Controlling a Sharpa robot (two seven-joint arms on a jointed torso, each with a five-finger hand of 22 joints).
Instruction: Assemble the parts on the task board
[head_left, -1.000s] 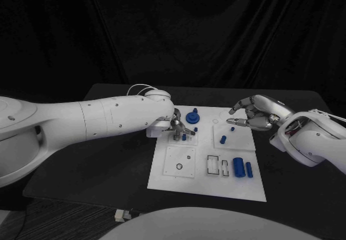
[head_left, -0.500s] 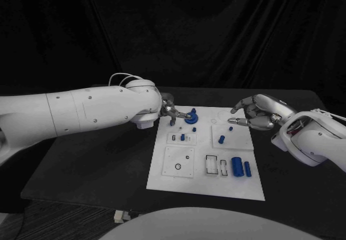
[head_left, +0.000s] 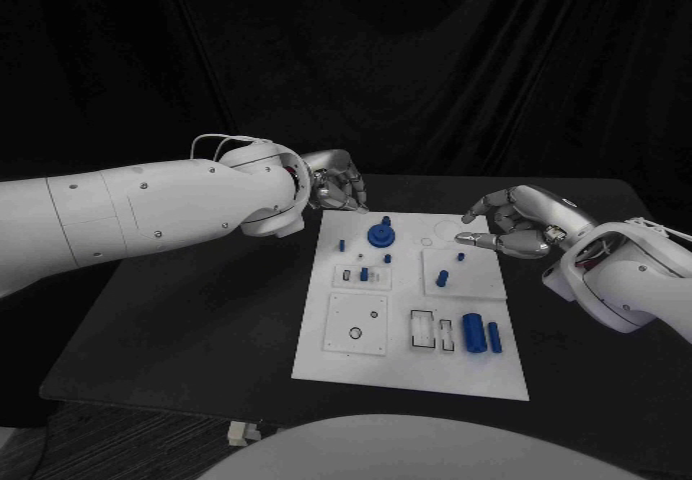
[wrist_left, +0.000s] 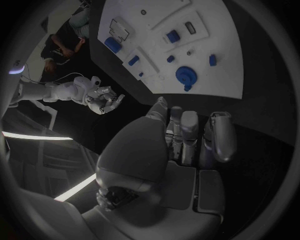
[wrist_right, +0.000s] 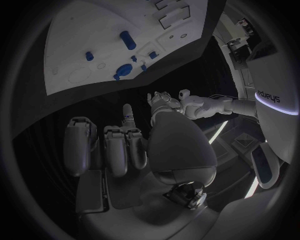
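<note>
The left robot hand (head_left: 336, 184) hovers above the far left corner of the task board (head_left: 346, 360), its fingers curled in together and holding nothing. The right robot hand (head_left: 512, 226) hangs over the board's far right edge, fingers bent but apart, likewise empty. Just below and beside the left robot hand stands the blue gear-like part (head_left: 381, 235) on its post; a small blue peg (head_left: 340, 243) lies close by, and the larger blue cylinders (head_left: 473, 332) sit well away, near the front right on the white board. Judging by this, a pick is next: the left robot hand should spread its fingers before descending, come straight down over one part, and avoid brushing the neighbouring gear.
</note>
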